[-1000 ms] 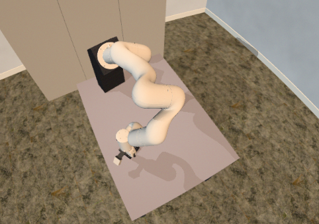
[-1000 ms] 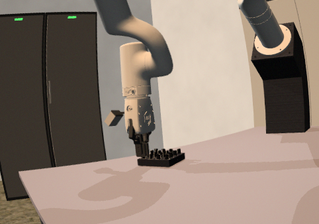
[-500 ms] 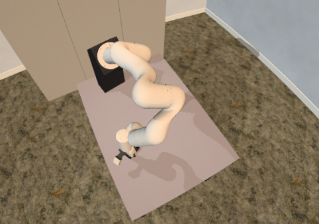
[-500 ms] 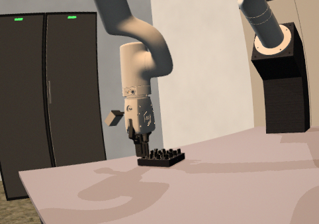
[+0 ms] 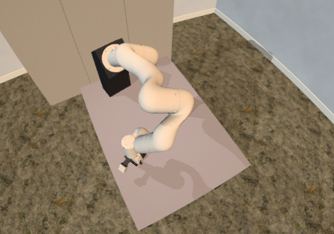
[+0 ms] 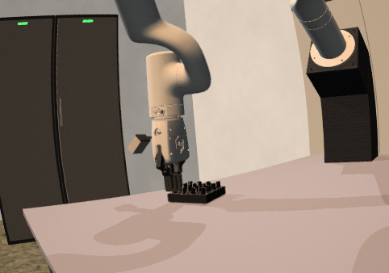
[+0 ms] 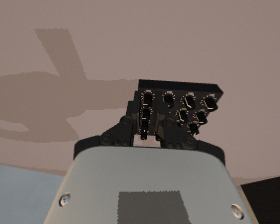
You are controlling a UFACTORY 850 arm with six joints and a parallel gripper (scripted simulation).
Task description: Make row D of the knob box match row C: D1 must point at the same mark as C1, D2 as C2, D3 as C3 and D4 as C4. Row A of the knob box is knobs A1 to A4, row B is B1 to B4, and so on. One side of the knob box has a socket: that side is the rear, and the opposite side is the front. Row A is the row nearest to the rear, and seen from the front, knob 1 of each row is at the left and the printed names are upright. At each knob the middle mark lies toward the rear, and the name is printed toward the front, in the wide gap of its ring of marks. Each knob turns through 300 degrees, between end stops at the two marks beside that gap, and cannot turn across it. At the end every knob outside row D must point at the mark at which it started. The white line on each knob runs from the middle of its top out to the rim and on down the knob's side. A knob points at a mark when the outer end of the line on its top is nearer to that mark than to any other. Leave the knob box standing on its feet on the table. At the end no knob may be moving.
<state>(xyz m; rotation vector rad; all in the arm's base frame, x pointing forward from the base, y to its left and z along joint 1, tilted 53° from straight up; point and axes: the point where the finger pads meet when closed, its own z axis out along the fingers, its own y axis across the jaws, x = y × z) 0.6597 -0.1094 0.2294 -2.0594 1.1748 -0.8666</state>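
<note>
The knob box [image 6: 196, 197] stands on its feet near the desk's [image 6: 282, 223] left edge. The gripper [image 6: 173, 181] stands upright at an edge knob [image 7: 144, 119], fingers parted slightly, releasing. Recommended: widen fully, lift vertically, avoid brushing neighbouring knobs.

Floor: mottled brown carpet [image 5: 270, 97].
Walls: pale blue [image 5: 284, 21], white baseboard.
Furniture: pinkish bench [image 5: 208, 146]; dark double-door cabinet [image 6: 60, 114].

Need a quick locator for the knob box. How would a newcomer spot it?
Start at the pinkish table, then follow the pale arm down to its pincer. Directly beneath sits the knob box: a low, flat black slab studded with small upright knobs, unlike the tall black pedestal at the arm's base.
</note>
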